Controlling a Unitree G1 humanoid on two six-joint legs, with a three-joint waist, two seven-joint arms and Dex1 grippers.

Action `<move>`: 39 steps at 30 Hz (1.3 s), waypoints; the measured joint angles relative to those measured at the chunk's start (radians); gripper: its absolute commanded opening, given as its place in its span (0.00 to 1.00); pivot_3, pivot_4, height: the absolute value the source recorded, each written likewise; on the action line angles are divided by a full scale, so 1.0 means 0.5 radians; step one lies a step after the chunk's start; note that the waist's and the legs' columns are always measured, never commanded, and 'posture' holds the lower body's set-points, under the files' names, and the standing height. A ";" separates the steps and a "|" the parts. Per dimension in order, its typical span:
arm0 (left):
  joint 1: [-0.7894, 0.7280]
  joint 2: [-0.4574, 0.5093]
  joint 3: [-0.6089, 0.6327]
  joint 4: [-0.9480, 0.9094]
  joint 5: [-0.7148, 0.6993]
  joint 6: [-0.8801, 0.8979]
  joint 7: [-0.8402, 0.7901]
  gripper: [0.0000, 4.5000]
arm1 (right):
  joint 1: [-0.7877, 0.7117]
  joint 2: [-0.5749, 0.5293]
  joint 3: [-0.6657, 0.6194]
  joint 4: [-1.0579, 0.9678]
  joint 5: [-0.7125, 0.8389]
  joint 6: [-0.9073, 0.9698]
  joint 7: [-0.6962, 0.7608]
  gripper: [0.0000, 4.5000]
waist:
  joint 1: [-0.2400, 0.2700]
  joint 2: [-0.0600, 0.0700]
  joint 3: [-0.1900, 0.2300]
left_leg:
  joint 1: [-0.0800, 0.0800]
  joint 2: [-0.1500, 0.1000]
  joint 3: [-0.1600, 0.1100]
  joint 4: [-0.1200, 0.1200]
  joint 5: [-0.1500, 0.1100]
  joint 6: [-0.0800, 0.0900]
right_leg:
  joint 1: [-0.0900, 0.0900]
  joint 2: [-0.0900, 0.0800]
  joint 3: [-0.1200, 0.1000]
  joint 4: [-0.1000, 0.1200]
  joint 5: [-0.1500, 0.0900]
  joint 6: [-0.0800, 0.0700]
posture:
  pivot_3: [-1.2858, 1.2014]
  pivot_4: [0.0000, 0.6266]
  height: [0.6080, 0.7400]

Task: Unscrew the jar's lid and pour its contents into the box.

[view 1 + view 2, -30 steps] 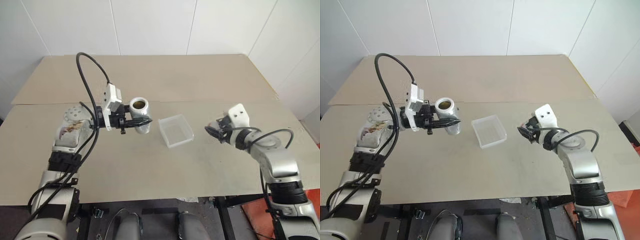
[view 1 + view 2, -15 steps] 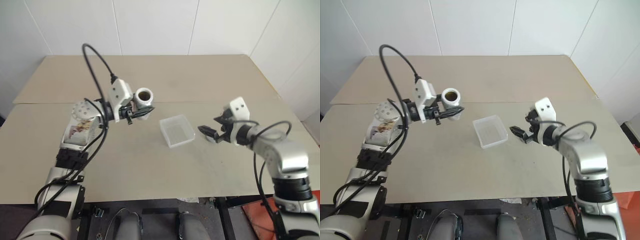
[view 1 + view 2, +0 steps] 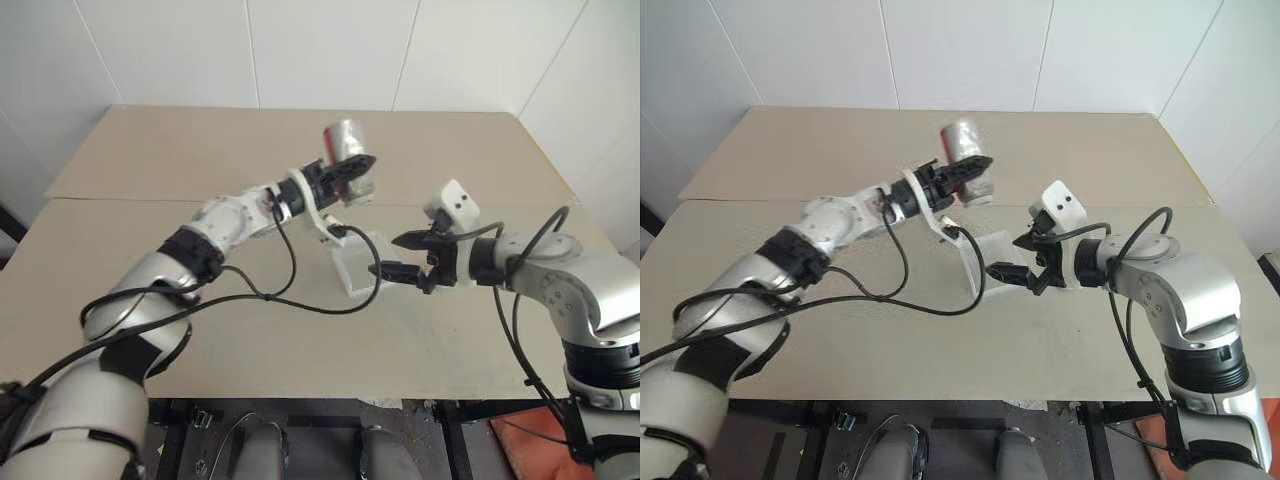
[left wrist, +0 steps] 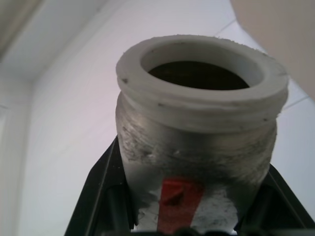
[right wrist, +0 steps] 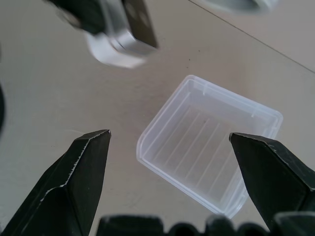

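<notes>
Left gripper (image 3: 345, 180) is clamped on the jar (image 3: 347, 147), lidless and held tipped up high above the table (image 3: 150, 150). Right gripper (image 3: 398, 256) hovers with fingers wide apart just beside the box (image 5: 211, 152), which sits on the table.

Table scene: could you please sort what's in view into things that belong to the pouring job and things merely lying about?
Belonging to the job:
- the jar, lid off, held aloft by the left gripper
- the box, clear plastic, on the table
- the right gripper, open, beside the box

Lying about:
- nothing loose; just the table and the white wall behind
</notes>
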 measured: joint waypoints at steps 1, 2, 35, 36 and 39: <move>-0.005 -0.033 -0.045 0.047 0.041 0.018 0.060 0.43 | 0.003 -0.006 -0.003 -0.016 0.013 -0.002 0.010 0.99 | 0.000 0.000 0.000 | -0.001 0.000 0.000 0.000 0.000 0.000 | -0.001 0.000 0.000 0.002 0.000 0.000 | 0.52 0.24 1.00; -0.019 -0.085 -0.118 0.134 0.096 0.049 0.141 0.43 | 0.034 -0.030 -0.015 -0.049 0.026 -0.005 0.027 0.99 | -0.002 0.000 0.000 | -0.001 0.000 0.000 0.000 0.000 0.000 | -0.002 0.000 0.000 0.005 0.000 0.000 | 0.52 0.24 1.00; 1.109 -0.123 1.516 -0.803 -2.838 0.685 -1.812 0.43 | 0.147 -0.155 -0.054 -0.107 0.042 -0.251 0.039 0.99 | -0.035 0.000 0.000 | -0.001 0.000 -0.005 0.007 0.001 -0.001 | 0.002 -0.001 -0.001 0.010 0.001 -0.001 | 0.52 0.24 1.00; 1.148 -0.137 1.591 -0.908 -2.950 0.833 -1.851 0.43 | 0.148 -0.155 -0.049 -0.104 0.036 -0.259 0.039 0.99 | -0.036 0.000 0.000 | 0.001 0.000 -0.006 0.008 0.001 -0.001 | 0.004 -0.001 -0.002 0.010 0.001 -0.001 | 0.52 0.24 1.00; 1.261 -0.186 1.768 -1.138 -3.201 1.184 -1.922 0.43 | 0.147 -0.155 -0.015 -0.100 0.025 -0.266 0.041 0.99 | -0.038 0.000 0.000 | 0.008 -0.001 -0.008 0.008 0.001 -0.001 | 0.011 -0.001 -0.003 0.008 0.001 0.000 | 0.52 0.24 1.00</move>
